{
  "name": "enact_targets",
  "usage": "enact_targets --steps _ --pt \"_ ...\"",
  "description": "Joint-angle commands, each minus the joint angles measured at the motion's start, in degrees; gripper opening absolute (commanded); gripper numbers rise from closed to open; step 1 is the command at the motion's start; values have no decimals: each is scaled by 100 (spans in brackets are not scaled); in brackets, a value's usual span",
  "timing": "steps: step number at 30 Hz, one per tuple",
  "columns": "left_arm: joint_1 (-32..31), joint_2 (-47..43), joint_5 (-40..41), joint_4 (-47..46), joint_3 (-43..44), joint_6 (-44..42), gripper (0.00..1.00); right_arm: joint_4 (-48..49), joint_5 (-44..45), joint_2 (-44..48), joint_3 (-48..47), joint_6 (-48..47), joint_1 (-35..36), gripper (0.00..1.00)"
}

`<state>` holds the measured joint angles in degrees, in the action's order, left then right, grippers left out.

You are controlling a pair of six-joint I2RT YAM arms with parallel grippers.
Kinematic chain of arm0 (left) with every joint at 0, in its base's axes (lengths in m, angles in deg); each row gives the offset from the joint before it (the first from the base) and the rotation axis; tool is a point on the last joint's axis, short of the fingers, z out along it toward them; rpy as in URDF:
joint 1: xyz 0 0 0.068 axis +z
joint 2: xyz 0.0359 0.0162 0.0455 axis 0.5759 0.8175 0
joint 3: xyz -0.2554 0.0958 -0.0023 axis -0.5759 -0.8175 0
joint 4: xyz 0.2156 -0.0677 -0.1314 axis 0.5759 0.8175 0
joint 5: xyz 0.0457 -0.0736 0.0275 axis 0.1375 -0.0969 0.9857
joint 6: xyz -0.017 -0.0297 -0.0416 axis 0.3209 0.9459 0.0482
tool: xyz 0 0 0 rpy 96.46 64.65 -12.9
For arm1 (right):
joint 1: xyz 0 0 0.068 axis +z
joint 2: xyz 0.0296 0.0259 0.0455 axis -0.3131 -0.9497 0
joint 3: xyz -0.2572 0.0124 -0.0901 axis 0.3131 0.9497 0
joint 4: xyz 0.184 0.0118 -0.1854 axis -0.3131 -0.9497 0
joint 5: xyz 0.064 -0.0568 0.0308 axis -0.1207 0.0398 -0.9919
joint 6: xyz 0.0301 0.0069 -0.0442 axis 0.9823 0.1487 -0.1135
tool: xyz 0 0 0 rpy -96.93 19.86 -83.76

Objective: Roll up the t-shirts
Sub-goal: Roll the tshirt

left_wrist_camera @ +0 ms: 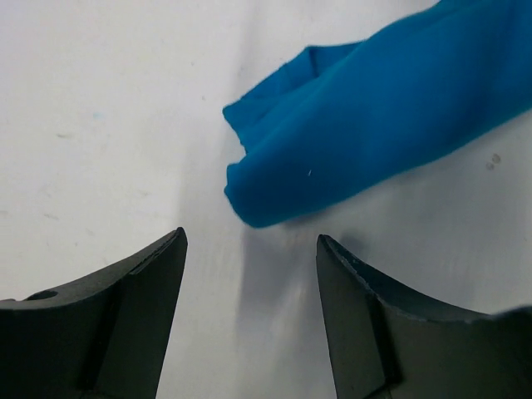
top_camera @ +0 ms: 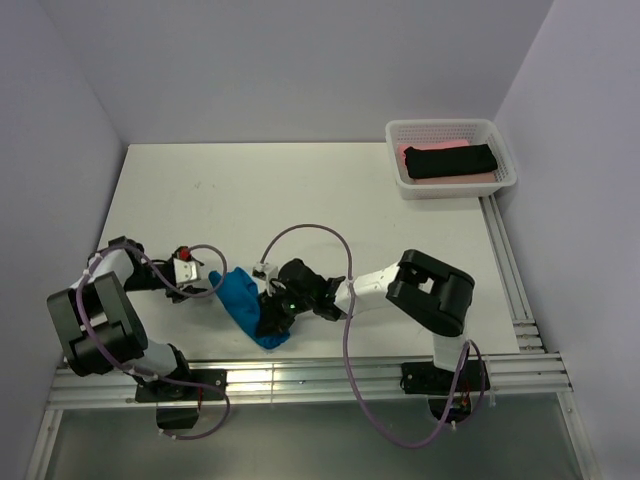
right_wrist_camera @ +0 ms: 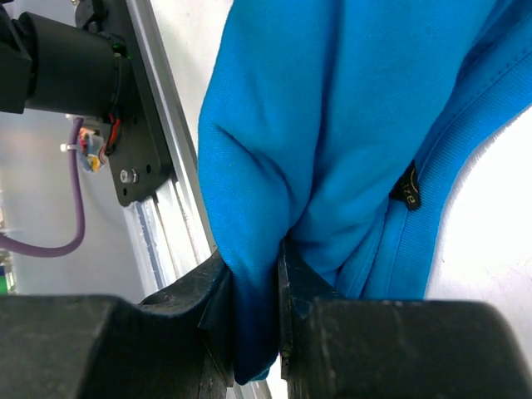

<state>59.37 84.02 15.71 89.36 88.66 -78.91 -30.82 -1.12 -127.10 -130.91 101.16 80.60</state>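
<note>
While the right fingers [right_wrist_camera: 199, 320] pinch a fold of the blue shirt [top_camera: 240, 300] at the lower centre of the desk [top_camera: 300, 190], the left fingers [left_wrist_camera: 133, 307] stand spread just beside its left end.

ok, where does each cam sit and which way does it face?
Top external: above, behind left arm and right arm, looking down on table, white mesh basket.
Left wrist: past the open left pincer, at the blue t-shirt's end.
Right wrist: along the right pincer, shut on that t-shirt, toward the near rail.
Shared: all show the blue t-shirt.
</note>
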Motion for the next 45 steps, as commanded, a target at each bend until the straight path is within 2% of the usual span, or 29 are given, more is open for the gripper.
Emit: enact_targets --steps 1,5,10,14,19,22,27,32,38,45 --pt "-126 -345 -756 -870 -423 -3522 69 -633 222 -396 -21 -44 -152 0" --pt "-241 -486 -880 -1152 -626 -3513 68 -685 125 -423 -12 18 -293 0" --pt "-364 -609 -617 -1477 -837 -3531 69 -992 55 -528 -214 -104 -443 0" --pt "-513 -934 -502 -2188 -1451 -3531 70 -1212 46 -563 -302 -149 -539 0" --pt "-750 -1277 -274 -2347 -1681 -3531 70 -1336 63 -590 -346 -193 -618 0" --pt "-812 -1540 -308 -2855 -2101 -3531 70 -1301 28 -598 -337 -175 -653 0" --pt "-839 -1708 -607 -4455 -2709 -3522 72 -1204 -7 -590 -302 -123 -680 0" --pt "-830 -1778 -537 -4343 -2736 -3531 72 -1195 -33 -590 -285 -123 -680 0" --pt "-839 -1901 -493 -5554 -3333 -3531 72 -1169 -69 -590 -258 -158 -689 0" --pt "-839 -2051 -484 -6073 -3623 -3539 70 -1134 -130 -607 -267 -158 -689 0"
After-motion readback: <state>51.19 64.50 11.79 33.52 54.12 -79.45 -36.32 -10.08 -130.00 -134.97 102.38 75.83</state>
